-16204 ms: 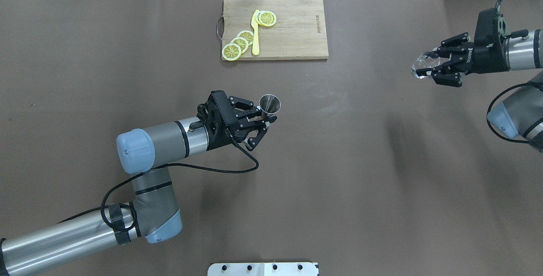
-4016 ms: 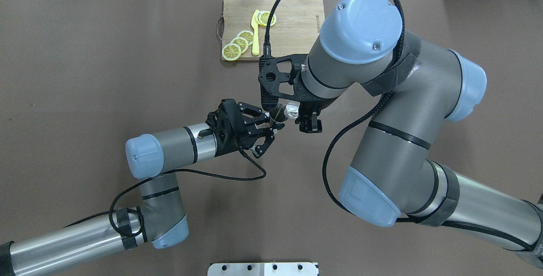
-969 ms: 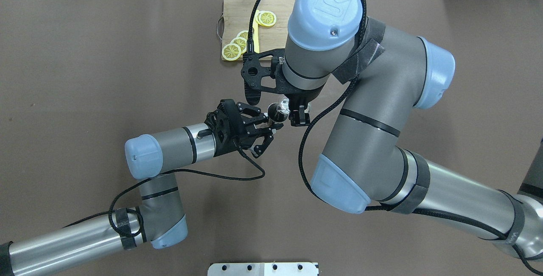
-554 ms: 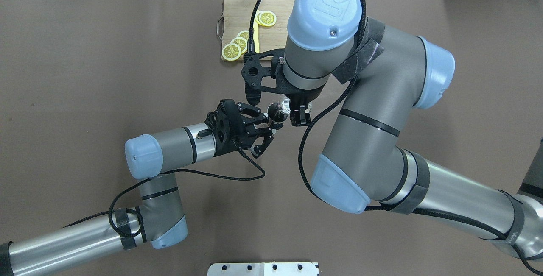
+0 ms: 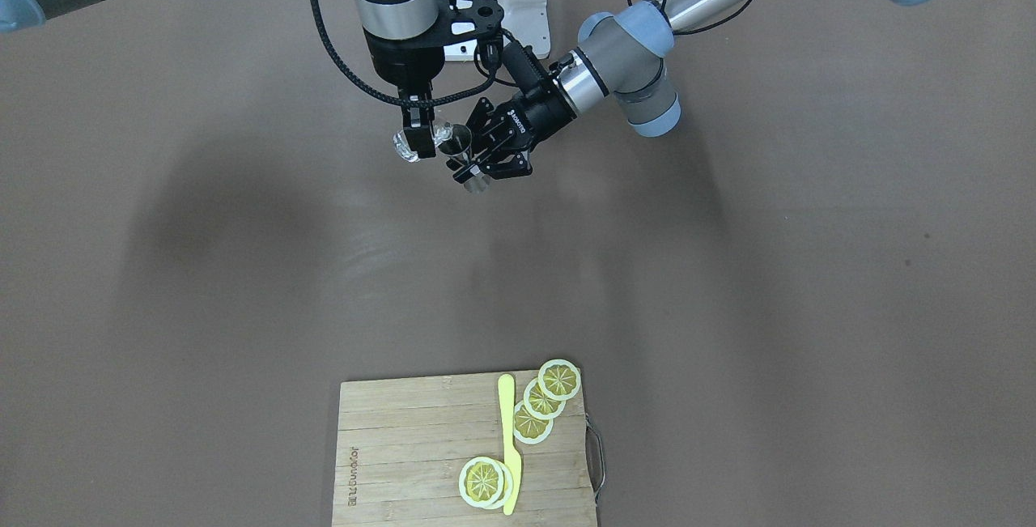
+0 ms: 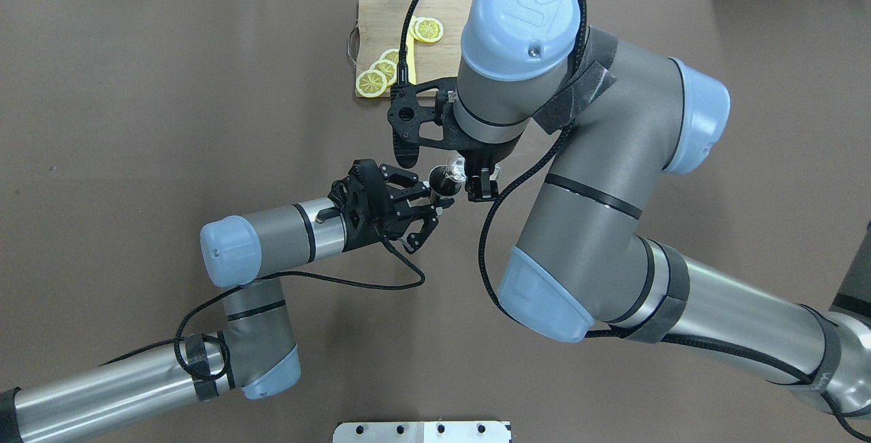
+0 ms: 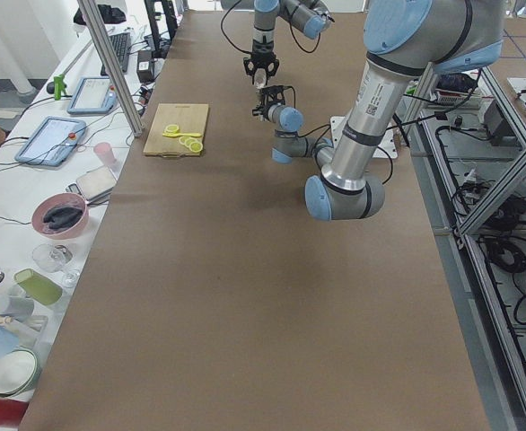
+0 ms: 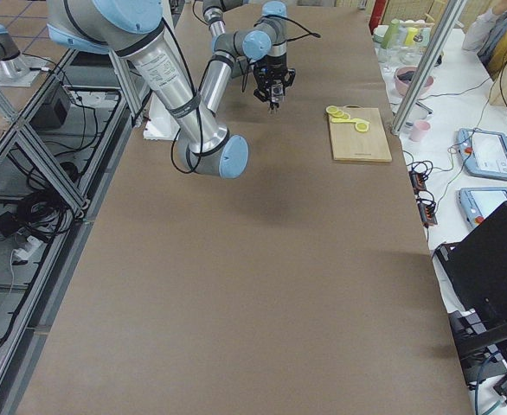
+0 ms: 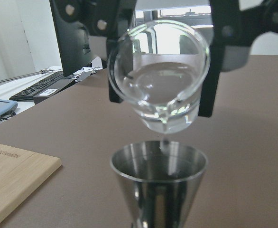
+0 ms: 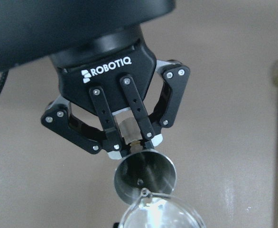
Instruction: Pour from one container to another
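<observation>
Above the middle of the brown desk [image 6: 136,123], reading the overhead view from its left, we find the left end effector [image 10: 133,144] clamped on the narrow waist of the steel jigger [image 9: 159,173], holding it upright in the air with its mouth facing up. Just to the right and slightly higher, the small glass pouring cup [image 9: 160,66] is tipped so that its spout hangs over the jigger's rim without touching it, and a thin thread or drop of clear liquid [image 9: 165,141] shows at the lip. Further right, the right end effector [image 9: 162,107] hangs down from above, its two fingers [image 9: 216,80] pressed against opposite sides of the cup. We judge the pour to be only just under way, with most of the liquid in the cup. We would treat the cup as light, rigid, smooth and breakable: hold it across the body, firmly enough not to slip but without crushing, and tilt it slowly. The jigger is stiff polished metal, so the waist is the sensible hold, where the flaring cones stop it sliding through the grip.
</observation>
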